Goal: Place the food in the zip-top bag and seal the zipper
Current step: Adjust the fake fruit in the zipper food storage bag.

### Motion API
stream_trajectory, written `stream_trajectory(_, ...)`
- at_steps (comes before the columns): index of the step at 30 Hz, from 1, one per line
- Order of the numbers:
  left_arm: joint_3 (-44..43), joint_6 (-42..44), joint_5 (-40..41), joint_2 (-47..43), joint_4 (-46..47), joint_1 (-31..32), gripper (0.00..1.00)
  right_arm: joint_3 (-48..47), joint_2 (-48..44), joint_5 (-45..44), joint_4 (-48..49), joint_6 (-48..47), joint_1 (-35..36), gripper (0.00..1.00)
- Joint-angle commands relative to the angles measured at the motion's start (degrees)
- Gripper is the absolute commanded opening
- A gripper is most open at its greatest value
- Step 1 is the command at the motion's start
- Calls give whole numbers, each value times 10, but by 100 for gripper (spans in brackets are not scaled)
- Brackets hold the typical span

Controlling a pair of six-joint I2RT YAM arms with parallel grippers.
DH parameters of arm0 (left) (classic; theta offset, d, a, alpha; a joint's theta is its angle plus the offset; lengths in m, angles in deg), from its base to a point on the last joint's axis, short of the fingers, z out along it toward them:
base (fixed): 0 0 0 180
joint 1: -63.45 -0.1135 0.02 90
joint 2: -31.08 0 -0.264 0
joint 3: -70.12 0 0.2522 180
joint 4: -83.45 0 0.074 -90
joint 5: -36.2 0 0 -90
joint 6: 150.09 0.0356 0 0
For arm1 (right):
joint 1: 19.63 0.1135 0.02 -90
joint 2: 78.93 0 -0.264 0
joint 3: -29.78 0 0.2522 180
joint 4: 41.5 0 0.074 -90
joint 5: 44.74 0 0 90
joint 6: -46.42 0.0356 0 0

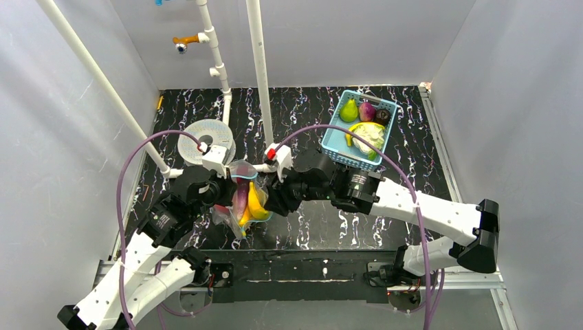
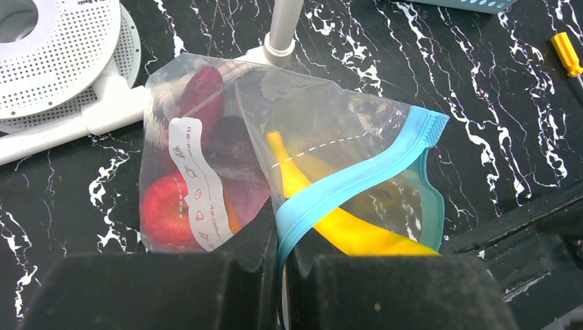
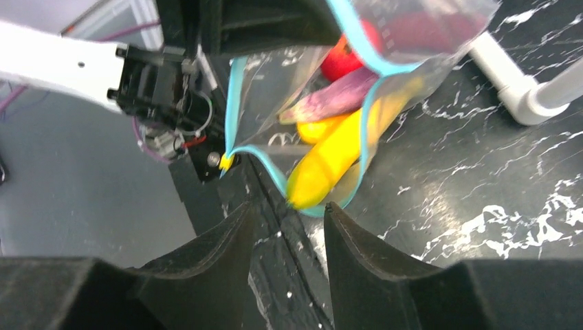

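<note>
The clear zip-top bag lies between my two grippers near the table's front edge. It holds a yellow banana, a red apple, a magenta piece and a purple piece. My left gripper is shut on the light-blue zipper partway along one side of the mouth. The mouth gapes open in the right wrist view, with the banana tip at its rim. My right gripper is open and empty, just in front of the mouth's lower edge.
A light-blue mesh basket with more toy food stands at the back right. A white perforated disc and white pipes stand behind the bag. A yellow-handled screwdriver lies to the right. The table's front edge is just below the bag.
</note>
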Motion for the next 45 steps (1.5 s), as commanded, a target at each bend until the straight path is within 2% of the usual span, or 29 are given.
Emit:
stream_trajectory(1,4,3,6,9,6,-2,0,-28,16,18,-50,-1,19,50)
stream_trajectory(9,3,4,5,22,7,-2,0,-68,93,-55,-62,97,21,59)
stream_trajectory(22,3,6,6,21,7,-2,0,-103,179,-59,-96,114,21,58)
stream_trajectory(26,3,6,7,19,8,-2,0,-97,177,-64,-89,111,22,48)
stream_trajectory(30,2,6,4,21,8,-2,0,-99,167,-63,-73,105,22,26)
stream_trajectory(35,2,6,5,18,8,-3,0,-102,160,-67,-52,103,22,4)
stream_trajectory(36,2,6,5,16,8,-3,0,-104,159,-68,-46,102,22,1)
stream_trajectory(45,3,6,6,8,8,-3,0,-97,130,-108,29,106,22,1)
